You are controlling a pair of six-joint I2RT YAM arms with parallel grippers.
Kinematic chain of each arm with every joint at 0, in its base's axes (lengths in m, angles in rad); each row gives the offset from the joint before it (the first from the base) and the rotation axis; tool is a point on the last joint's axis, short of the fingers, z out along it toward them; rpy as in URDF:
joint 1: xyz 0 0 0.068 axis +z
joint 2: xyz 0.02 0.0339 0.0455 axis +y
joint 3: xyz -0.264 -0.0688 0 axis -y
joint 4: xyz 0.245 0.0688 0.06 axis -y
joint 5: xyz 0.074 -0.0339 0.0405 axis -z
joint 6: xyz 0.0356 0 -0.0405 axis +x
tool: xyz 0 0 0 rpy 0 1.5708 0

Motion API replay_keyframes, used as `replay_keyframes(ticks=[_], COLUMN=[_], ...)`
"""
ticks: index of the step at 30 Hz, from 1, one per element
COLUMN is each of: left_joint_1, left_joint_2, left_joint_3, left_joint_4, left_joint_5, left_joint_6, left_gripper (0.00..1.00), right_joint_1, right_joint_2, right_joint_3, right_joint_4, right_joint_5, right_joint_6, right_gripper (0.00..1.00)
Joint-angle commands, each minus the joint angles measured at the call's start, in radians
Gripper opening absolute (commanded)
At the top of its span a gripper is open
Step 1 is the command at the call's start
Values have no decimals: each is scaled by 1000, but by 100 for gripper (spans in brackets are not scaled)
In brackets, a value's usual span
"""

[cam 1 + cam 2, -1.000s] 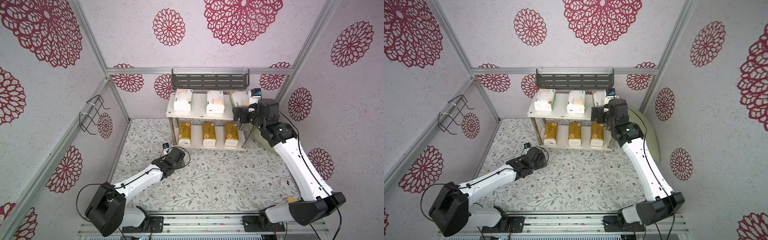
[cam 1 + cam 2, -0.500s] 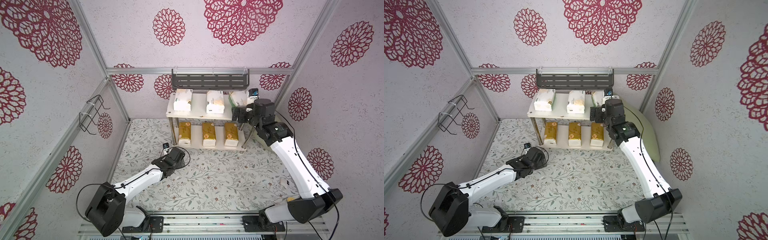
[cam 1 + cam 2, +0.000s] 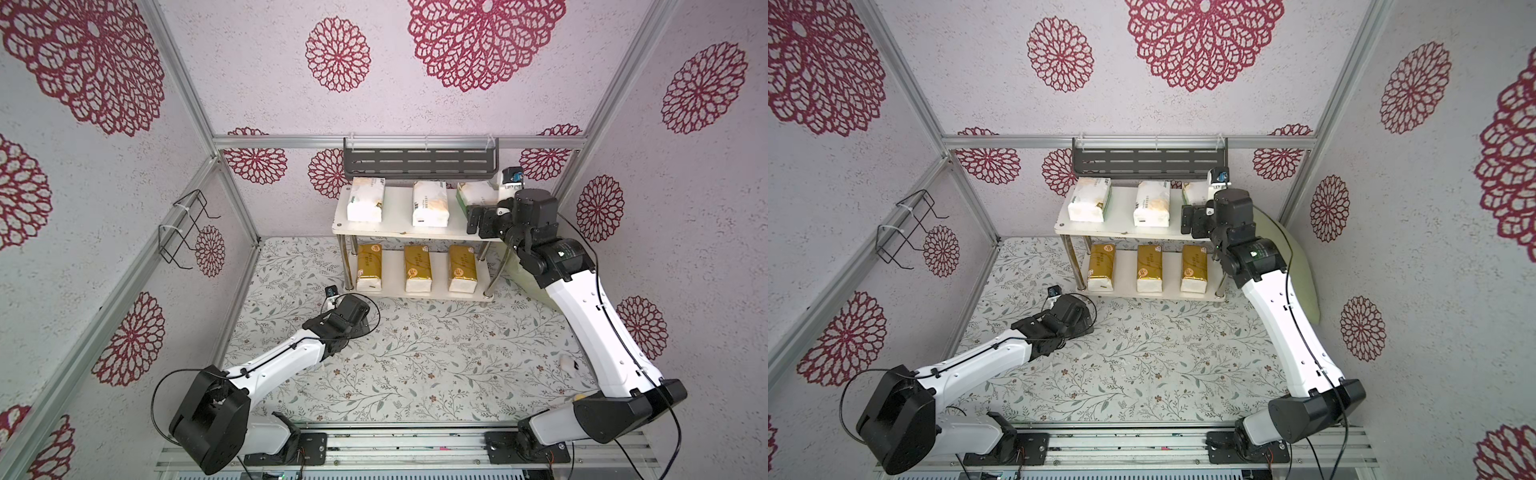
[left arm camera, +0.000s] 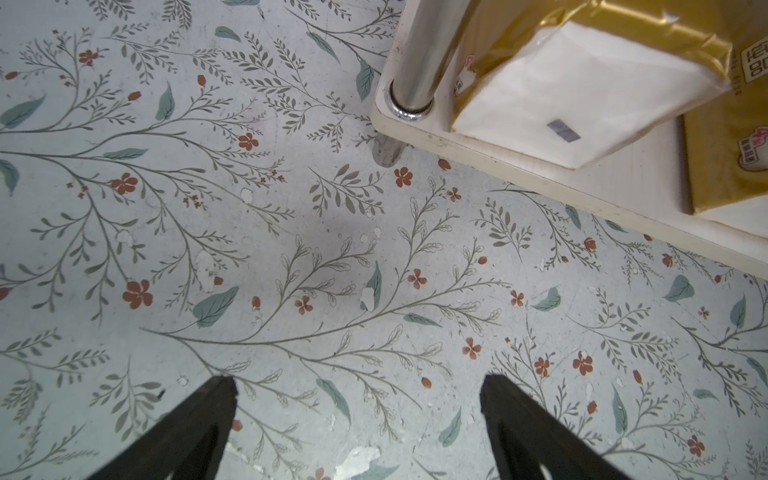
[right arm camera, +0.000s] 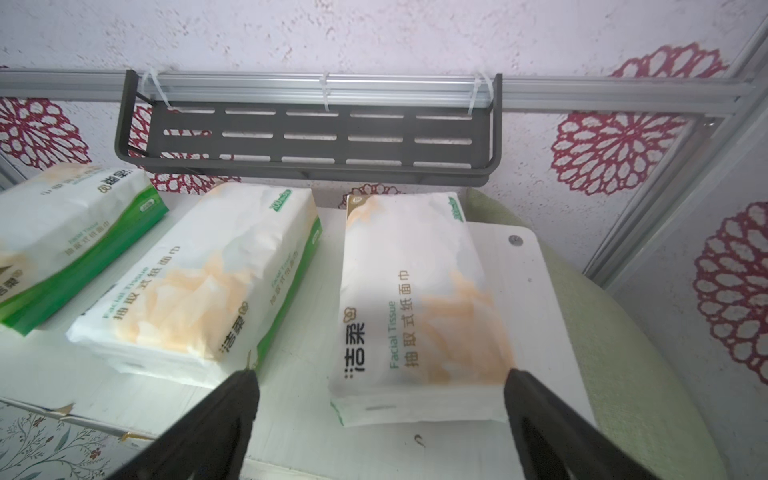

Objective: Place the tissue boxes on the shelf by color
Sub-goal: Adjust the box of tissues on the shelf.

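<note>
The two-tier shelf (image 3: 1121, 230) is standing at 12 o'clock on the floral tabletop (image 3: 1142, 365). On its upper board a white tissue pack (image 3: 1090, 200) is lying at the 9 o'clock end and a second white pack (image 3: 1152, 203) in the middle. A third white pack (image 3: 1194, 192) at the 3 o'clock end is partly hiding behind the right gripper (image 3: 1192, 220). Three gold packs (image 3: 1149, 266) are lying side by side on the lower board. The left arm (image 3: 984, 361) is reaching in from 7 o'clock, stopping near the shelf's 7 o'clock corner.

Bright, even light, soft shadows; wrist views blur and bend near their edges.
</note>
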Motion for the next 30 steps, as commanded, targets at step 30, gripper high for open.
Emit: replay_keyframes(ticks=[30], left_joint_1=[-9], left_joint_2=[-20], left_joint_3=[-18], left_joint_4=[9], left_joint_5=[-12], left_joint_6=[0], left_gripper=[99], right_joint_1=[-150], right_joint_2=[221], right_joint_3=[401], right_joint_4=[-316], right_joint_5=[-262], right_joint_6=[-58], right_gripper=[99])
